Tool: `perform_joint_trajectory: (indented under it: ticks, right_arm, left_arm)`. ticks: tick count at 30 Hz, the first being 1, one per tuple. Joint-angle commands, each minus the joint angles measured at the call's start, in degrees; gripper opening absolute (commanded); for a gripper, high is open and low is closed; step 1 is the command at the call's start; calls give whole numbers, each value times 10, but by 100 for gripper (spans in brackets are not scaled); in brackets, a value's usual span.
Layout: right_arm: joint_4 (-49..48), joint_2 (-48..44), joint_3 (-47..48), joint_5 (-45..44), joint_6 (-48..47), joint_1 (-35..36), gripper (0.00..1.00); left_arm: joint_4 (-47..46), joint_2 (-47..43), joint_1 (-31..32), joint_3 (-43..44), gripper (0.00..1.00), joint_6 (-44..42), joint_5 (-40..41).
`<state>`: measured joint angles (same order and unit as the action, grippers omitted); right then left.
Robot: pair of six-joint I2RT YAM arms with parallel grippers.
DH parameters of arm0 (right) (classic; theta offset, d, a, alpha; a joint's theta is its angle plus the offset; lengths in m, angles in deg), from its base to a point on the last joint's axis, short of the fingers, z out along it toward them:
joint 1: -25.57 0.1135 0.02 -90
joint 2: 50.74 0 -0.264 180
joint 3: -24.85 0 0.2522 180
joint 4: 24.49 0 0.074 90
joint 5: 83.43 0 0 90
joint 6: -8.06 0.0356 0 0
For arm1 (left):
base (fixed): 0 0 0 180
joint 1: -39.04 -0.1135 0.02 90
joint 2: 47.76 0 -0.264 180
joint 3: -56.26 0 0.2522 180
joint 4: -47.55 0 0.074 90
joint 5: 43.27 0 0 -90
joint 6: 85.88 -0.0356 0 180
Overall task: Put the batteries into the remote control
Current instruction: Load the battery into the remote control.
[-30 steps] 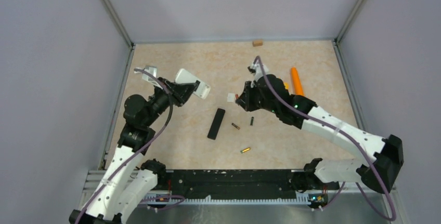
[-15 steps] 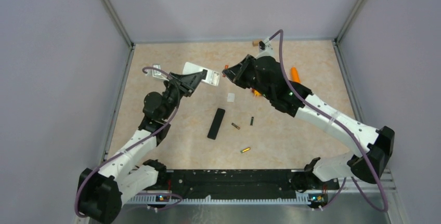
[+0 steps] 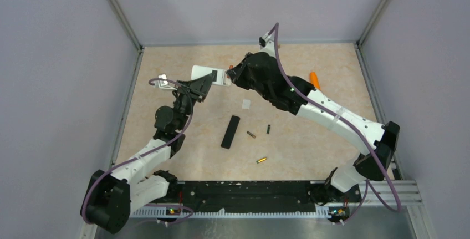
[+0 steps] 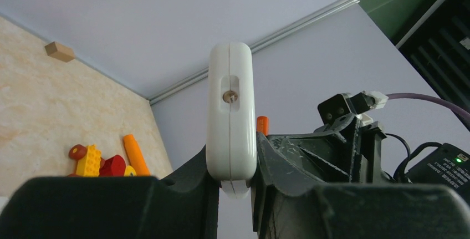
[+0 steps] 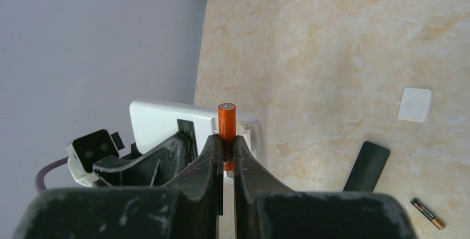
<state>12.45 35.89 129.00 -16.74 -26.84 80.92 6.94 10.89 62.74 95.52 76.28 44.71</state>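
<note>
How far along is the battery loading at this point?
Done: the left gripper holds the remote up off the table. In hand: the right gripper pinches an orange battery right beside the remote, not yet seated. Left: seat it, then deal with two loose batteries lying on the table. Whether any is already inside, I cannot tell.

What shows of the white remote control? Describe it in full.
The remote control is a slim white body with rounded ends and a smooth shell that looks like plastic. A seam runs along its narrow edge, past a recessed slot holding a small metal stud. It is held up off the table, clamped in the left gripper. The right gripper holds an orange battery close to it; whether they touch cannot be told.
</note>
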Motion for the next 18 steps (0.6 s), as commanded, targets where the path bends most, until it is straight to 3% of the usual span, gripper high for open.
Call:
perform_joint_trajectory:
  ticks: [1,14,18]
  right_arm:
    - [51,20,63,-30,-9,5,2]
    - [131,80,155,10,-27,5,11]
    - [143,81,157,9,-25,5,19]
  left_arm:
    - [-94,-2,5,-10,0,-5,11]
    - [-139,19,6,-16,0,11,-12]
    - [-138,19,6,-19,0,10,-5]
